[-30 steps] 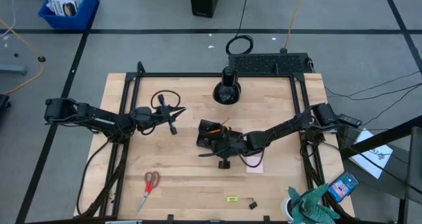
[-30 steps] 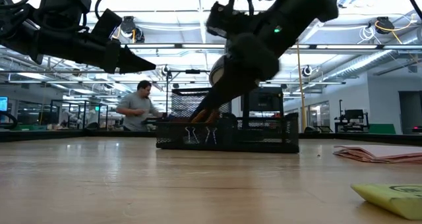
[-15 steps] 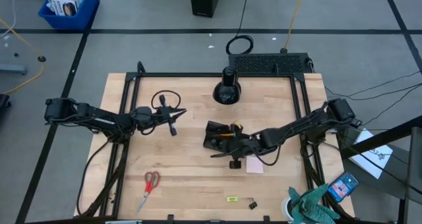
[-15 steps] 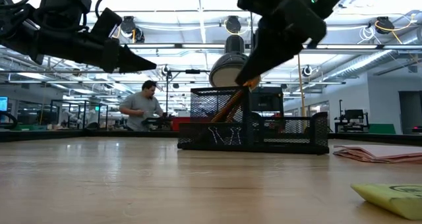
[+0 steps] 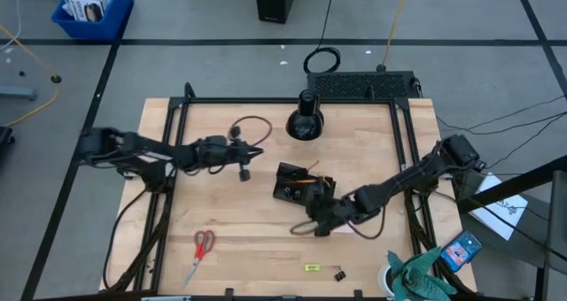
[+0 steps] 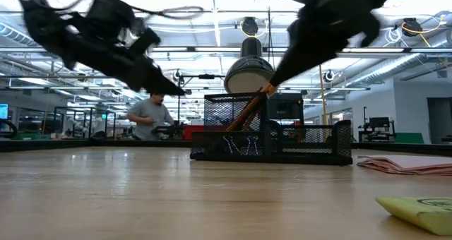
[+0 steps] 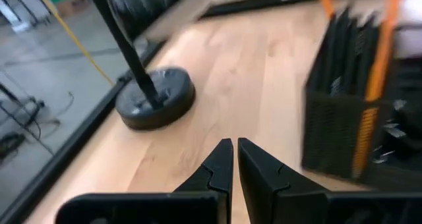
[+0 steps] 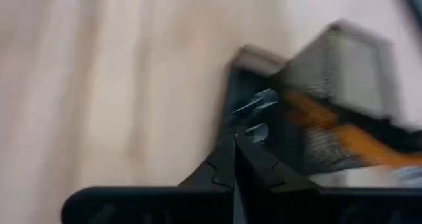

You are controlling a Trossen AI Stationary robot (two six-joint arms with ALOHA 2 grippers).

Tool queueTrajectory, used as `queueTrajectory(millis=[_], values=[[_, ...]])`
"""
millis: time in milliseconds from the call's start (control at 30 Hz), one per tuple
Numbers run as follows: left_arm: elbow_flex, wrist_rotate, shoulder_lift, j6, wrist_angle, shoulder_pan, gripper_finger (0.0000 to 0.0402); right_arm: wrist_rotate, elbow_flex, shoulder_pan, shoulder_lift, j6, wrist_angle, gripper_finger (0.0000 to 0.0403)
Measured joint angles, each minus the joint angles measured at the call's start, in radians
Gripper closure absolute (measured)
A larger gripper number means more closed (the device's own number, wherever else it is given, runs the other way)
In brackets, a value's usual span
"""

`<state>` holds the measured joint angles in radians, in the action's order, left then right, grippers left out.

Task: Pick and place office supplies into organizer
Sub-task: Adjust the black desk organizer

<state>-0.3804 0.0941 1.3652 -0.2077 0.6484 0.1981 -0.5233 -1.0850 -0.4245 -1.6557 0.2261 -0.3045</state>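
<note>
The organizer (image 5: 299, 185), a black mesh tray, stands on the table's middle with orange pencils (image 6: 248, 114) leaning up out of it and binder clips (image 6: 240, 145) in its front compartment. My right gripper (image 5: 301, 227) is shut and hangs just near of the organizer, apart from it; the right wrist view shows the organizer (image 8: 310, 112) just ahead. My left gripper (image 5: 260, 151) is shut and hovers left of the organizer. Red-handled scissors (image 5: 201, 249), the yellow-green piece (image 5: 311, 267) and a binder clip (image 5: 339, 273) lie by the near edge. The pink pad (image 6: 402, 164) lies flat, mostly under my right arm.
A round black cone-shaped object (image 5: 303, 124) stands at the far edge, and its base (image 7: 155, 105) shows in the left wrist view. A blue phone-like item (image 5: 461, 248) and a green plant (image 5: 416, 279) sit off the right near corner. Bare wood lies left of the scissors.
The organizer slid a little toward the table's right in the first half second, with my right gripper's fingers down inside it, then stayed put. My right gripper has risen. My left gripper has moved right, toward the organizer.
</note>
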Motion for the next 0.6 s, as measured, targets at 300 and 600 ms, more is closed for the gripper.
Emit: queueTrajectory(millis=[300, 600], values=[[-0.227, -0.071, 0.303, -0.007, -0.026, 0.038, 0.0371, 0.145, 0.101, -0.048, -0.034, 0.179, -0.008, 0.0403], [-0.303, -0.156, 0.334, 0.004, -0.148, 0.013, 0.0371, 0.207, 0.26, -0.043, -0.032, 0.276, 0.137, 0.0403]])
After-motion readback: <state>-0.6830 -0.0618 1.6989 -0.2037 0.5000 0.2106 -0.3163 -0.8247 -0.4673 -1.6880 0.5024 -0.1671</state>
